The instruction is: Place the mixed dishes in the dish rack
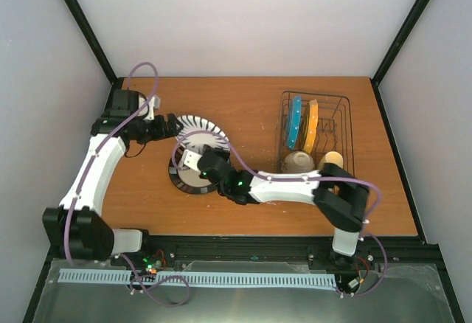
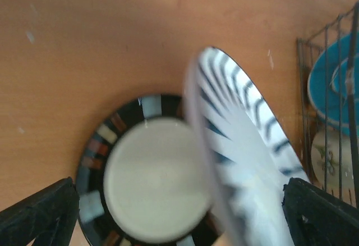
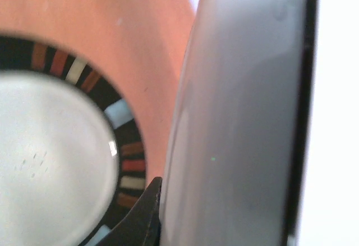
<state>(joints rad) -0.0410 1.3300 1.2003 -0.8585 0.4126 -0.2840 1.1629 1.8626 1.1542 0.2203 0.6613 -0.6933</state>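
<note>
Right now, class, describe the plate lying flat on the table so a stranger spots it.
On the wooden table, left of the dish rack, a dark-rimmed plate lies flat beneath the tilted striped plate. Only its rim carries coloured blocks.

Striped plate (image 2: pixel 241 145): blurred in the left wrist view; lower edge cut off by the picture's bottom edge.
Dark-rimmed plate (image 2: pixel 146 190): right side hidden behind the striped plate.
Dish rack (image 2: pixel 331 44): cut off at the right picture edge.
Right gripper (image 1: pixel 193 161): one finger hidden by the striped plate.
</note>
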